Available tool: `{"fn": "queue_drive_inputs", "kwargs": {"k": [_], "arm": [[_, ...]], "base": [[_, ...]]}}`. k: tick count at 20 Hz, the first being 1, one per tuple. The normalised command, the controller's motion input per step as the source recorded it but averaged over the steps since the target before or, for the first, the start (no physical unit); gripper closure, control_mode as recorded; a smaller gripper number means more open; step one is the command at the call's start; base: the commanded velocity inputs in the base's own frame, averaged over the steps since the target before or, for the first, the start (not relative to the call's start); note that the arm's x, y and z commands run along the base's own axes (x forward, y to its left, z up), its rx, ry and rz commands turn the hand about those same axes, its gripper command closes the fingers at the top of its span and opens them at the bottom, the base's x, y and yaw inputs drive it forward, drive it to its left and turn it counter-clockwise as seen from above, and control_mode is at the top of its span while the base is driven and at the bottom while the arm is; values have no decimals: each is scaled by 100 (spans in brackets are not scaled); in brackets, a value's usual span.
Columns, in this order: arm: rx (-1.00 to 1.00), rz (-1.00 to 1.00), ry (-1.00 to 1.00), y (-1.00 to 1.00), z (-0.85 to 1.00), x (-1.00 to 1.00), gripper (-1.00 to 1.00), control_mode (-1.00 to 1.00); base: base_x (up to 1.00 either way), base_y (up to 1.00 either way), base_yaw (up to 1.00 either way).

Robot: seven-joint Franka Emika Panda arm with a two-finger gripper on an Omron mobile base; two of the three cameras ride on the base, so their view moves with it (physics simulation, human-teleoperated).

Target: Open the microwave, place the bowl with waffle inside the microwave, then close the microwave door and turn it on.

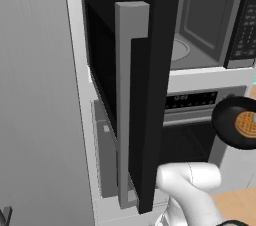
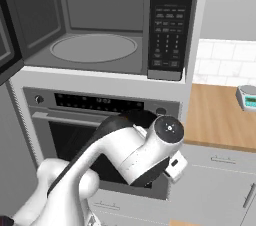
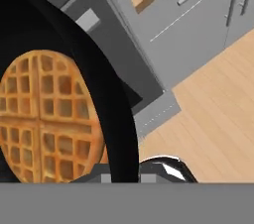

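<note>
The microwave (image 2: 168, 30) stands open, showing its grey interior and round turntable (image 2: 94, 48). Its black door (image 1: 152, 95) is swung wide toward me, the tall grey bar handle (image 1: 131, 90) facing out. A black bowl (image 1: 235, 122) holding a round golden waffle (image 1: 247, 124) hangs in front of the oven, below and to the right of the microwave opening. In the hand view the bowl (image 3: 99, 74) and waffle (image 3: 47, 119) sit close up, and my gripper (image 3: 121, 176) is shut on the bowl's rim. My arm hides most of the bowl in the right base view.
An oven (image 2: 95, 104) with a dark control strip sits directly under the microwave. A wooden counter (image 2: 220, 115) with a small grey device (image 2: 247, 96) lies to the right, above grey cabinet drawers (image 2: 225, 180). A tall grey panel (image 1: 35, 95) fills the left.
</note>
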Motion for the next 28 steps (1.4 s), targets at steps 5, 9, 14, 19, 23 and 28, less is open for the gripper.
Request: {"fn": "queue_drive_inputs", "kwargs": {"k": [5, 9, 14, 19, 23, 28], "arm": [[-16, 0, 8, 99, 100, 14, 100, -100], [0, 0, 0, 67, 100, 31, 100, -100], [22, 0, -20, 34, 100, 46, 100, -100], [24, 0, -14, 30, 100, 48, 100, -100], [3, -8, -1, 92, 90, 40, 100, -100], [0, -14, 0, 94, 23, 58, 100, -100]], "base": [[0, 0, 0], [0, 0, 0], [0, 0, 0], [0, 0, 0], [0, 0, 0], [0, 0, 0]]}}
